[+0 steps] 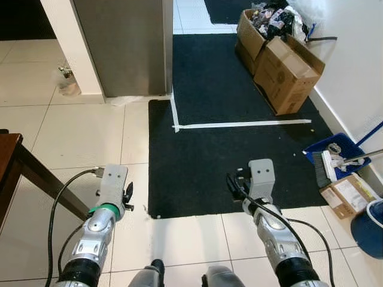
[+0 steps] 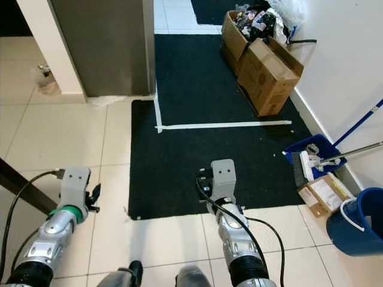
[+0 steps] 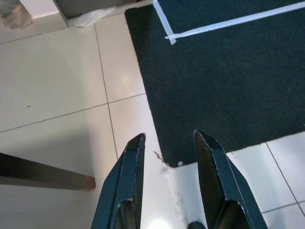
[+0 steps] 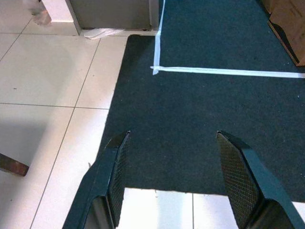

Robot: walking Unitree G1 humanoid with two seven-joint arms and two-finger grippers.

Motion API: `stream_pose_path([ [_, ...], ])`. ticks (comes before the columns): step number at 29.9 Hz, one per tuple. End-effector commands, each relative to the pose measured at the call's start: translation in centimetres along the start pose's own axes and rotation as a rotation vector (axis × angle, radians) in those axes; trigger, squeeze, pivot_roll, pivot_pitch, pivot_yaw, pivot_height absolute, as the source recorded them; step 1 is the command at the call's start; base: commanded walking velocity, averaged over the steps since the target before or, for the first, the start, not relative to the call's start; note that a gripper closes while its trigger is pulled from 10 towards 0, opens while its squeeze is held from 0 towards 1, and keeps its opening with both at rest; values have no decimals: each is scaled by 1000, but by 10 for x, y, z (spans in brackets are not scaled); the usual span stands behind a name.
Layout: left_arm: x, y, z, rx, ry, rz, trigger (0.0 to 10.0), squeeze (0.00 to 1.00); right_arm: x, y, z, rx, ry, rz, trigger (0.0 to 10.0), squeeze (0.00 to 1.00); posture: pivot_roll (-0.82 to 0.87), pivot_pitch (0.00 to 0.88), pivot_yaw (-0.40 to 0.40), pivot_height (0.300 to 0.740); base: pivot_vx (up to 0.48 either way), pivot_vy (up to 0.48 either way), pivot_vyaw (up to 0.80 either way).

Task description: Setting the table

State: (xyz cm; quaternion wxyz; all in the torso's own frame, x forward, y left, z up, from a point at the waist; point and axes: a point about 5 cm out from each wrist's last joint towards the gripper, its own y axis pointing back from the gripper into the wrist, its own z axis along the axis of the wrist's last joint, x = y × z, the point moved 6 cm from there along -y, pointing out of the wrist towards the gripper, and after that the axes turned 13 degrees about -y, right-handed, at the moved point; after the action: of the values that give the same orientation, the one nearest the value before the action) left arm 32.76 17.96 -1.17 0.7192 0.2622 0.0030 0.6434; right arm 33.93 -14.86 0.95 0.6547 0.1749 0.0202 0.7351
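Fingers of both the left gripper [image 3: 167, 148] and right gripper [image 4: 171, 143] spread apart above the floor, holding nothing.

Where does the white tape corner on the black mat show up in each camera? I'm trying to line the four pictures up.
Left eye view: white tape corner, upper centre, ahead of both arms.
Right eye view: upper centre, slightly further left.
Left wrist view: top edge, beyond the left gripper.
Right wrist view: upper middle, beyond the right gripper.
Shared landmark: the black mat, its near edge meeting the white tiles.
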Motion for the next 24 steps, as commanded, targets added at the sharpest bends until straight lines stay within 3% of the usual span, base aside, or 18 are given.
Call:
stream_pose_path([
  [1, -4, 3, -4, 6, -1, -8, 10000, 0, -3, 2, -1, 1, 15, -5, 10000, 0, -149, 42, 13, 740, 0, 0, 0],
  [5, -15, 3, -5, 7, -3, -38, 10000, 0, -6, 0, 7, -21, 20, -15, 10000, 0, -162, 15, 16, 740, 0, 0, 0],
  [11, -21, 0, -2, 6, 14, -38, 10000, 0, -10, -2, 17, -38, 42, -6, 10000, 0, -175, 0, 5, 740, 0, 0, 0],
  [24, -13, -1, -5, 13, 2, -7, 10000, 0, -10, -2, 14, -33, 44, -8, 10000, 0, -185, 0, 1, 740, 0, 0, 0],
])
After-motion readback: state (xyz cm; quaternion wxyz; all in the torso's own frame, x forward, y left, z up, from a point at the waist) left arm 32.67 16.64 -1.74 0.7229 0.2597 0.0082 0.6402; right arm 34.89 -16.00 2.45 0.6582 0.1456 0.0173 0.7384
